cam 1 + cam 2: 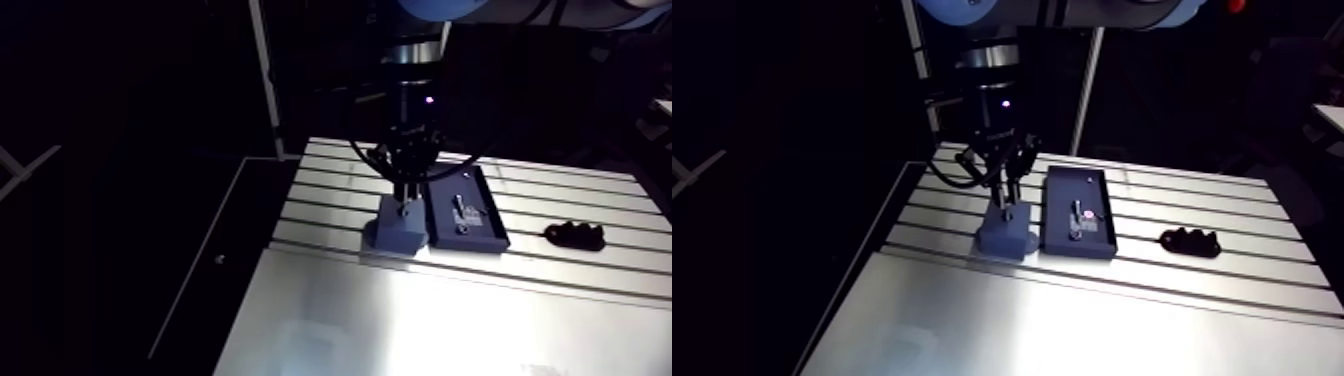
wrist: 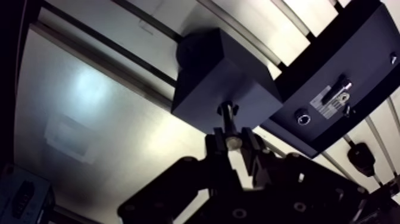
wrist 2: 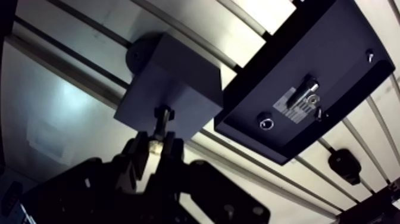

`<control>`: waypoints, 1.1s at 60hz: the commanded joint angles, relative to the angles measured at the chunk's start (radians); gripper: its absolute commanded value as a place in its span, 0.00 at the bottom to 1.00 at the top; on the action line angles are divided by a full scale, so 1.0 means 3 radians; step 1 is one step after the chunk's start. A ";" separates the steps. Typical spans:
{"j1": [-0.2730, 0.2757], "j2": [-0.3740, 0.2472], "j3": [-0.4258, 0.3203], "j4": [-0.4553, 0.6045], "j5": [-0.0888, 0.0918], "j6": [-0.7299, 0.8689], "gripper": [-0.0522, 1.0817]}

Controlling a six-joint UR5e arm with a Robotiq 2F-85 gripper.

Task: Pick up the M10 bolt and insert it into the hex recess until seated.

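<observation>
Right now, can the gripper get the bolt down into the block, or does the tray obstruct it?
Probably yes: the gripper, shut on the bolt, hangs right over the block; the tray lies beside, clear.

Where the bolt (image 2: 227,117) meets the top of the block (image 2: 217,74), the junction is dark and small; the recess cannot be seen, and depth of seating cannot be read. The bolt's upper end is partly masked between the fingers of the gripper (image 2: 233,140), whose body is cut off by the wrist view's edge. The tray (image 2: 363,47) is likewise cropped. The metal parts (image 2: 336,95) in it are too small to identify. A black object (image 1: 575,236) beyond the tray is too dark to make out.
</observation>
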 commanded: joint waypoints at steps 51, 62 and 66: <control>0.0000 0.0016 0.0032 -0.0063 -0.0001 -0.0005 0.83; 0.0000 0.0006 0.0017 -0.0063 0.0005 -0.0015 0.83; 0.0000 0.0001 0.0002 -0.0063 0.0015 -0.0020 0.83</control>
